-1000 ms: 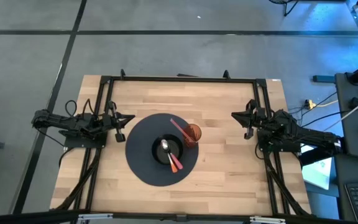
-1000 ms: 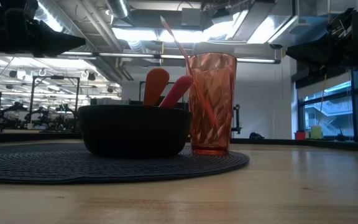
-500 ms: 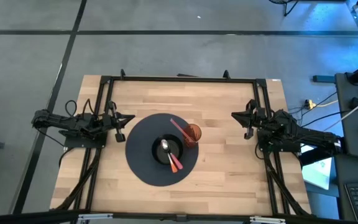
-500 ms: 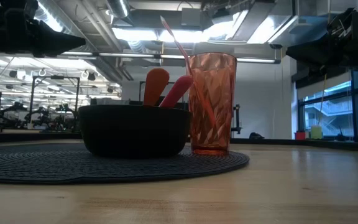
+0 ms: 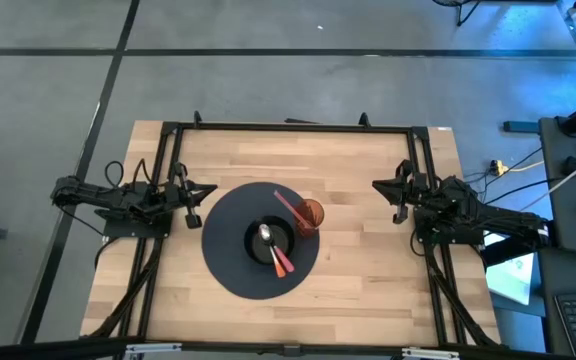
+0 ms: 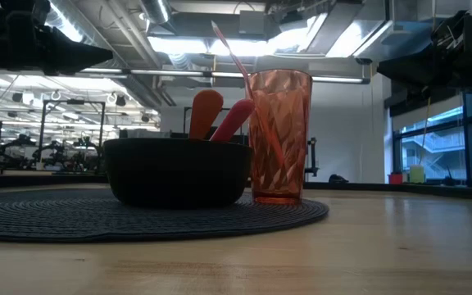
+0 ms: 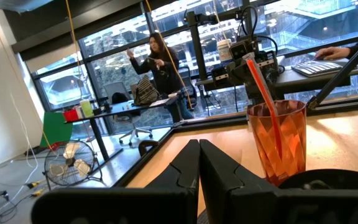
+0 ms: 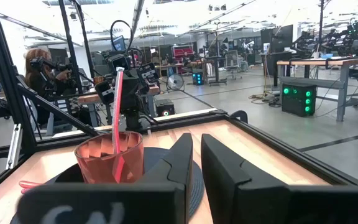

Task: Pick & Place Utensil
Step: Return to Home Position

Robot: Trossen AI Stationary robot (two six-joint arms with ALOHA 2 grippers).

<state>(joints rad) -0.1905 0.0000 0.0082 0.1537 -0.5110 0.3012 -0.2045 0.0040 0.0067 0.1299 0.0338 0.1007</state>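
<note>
— Fingers first: your left fingers [image 7: 186,171] are pressed together with nothing between them. That arm [image 5: 118,198] sits at the left-centre of the overhead frame, over the left edge of the bench [image 5: 368,290], with its tip just beside the round dark mat [image 5: 223,265].

— And the utensils?

— Look to the centre of the overhead frame. Your black bowl [image 6: 170,172] stands in the middle of the mat. Your orange spoon [image 6: 206,113] is in it, its handle leaning up over the rim. A pink-red handle [image 6: 233,120] leans just to its right in the low frame. From above you see a silver spoon head inside the bowl, with both handles pointing to the lower right.

— What stands right of the bowl?

— An orange faceted cup [image 6: 280,139], upright on the mat and just beside the bowl. You cannot tell whether the two touch. A thin pink stick [image 7: 259,92] stands tilted in the cup. In the overhead frame its free end points to the upper left.

— And the far side?

— Your right fingers [image 8: 229,180] are drawn together too, gripping nothing. That arm [image 5: 468,215] sits at the right-centre of the overhead frame, over the right edge of the bench, well apart from the mat. In the left wrist view a person [image 7: 157,62] shows in the room beyond the bench.
</note>
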